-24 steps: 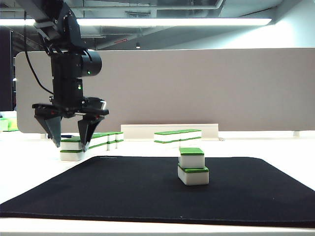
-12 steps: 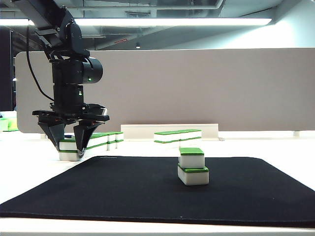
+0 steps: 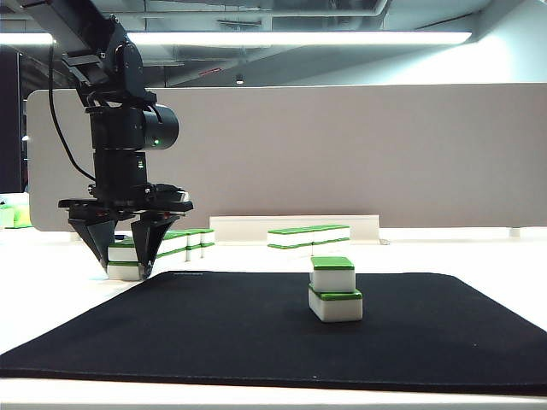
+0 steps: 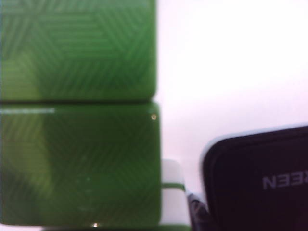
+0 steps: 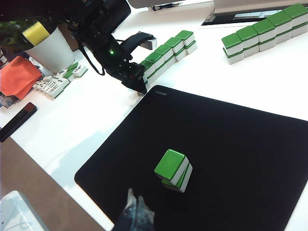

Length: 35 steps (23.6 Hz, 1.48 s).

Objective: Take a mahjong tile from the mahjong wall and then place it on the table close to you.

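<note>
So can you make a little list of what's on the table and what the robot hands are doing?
left gripper: down at the near end of the mahjong wall, fingers either side of the end tiles
held: cannot tell whether it grips a tile
right gripper: raised well above the table, nothing in it
mat: two tiles stacked
table: second tile row farther back

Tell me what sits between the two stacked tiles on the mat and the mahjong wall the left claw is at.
Only bare black mat separates the stacked tiles from the mahjong wall, where the left claw is; the right wrist view shows it.
</note>
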Each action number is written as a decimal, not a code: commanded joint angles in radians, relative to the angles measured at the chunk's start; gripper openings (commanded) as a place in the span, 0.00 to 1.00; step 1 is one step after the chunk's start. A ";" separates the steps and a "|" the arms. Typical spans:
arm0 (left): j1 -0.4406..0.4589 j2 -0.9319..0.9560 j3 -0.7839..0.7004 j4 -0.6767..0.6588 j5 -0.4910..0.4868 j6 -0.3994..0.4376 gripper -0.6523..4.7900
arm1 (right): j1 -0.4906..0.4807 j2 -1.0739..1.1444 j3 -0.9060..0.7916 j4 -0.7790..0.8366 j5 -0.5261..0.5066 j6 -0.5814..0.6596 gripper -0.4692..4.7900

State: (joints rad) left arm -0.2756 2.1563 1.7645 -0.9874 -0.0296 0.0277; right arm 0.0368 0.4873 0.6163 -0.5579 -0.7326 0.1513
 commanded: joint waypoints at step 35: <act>0.001 -0.066 0.003 -0.041 0.047 -0.002 0.50 | 0.000 -0.001 0.003 0.012 0.001 -0.002 0.09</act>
State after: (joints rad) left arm -0.2756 2.1002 1.7683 -1.0176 0.0006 0.0269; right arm 0.0368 0.4873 0.6163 -0.5579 -0.7296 0.1513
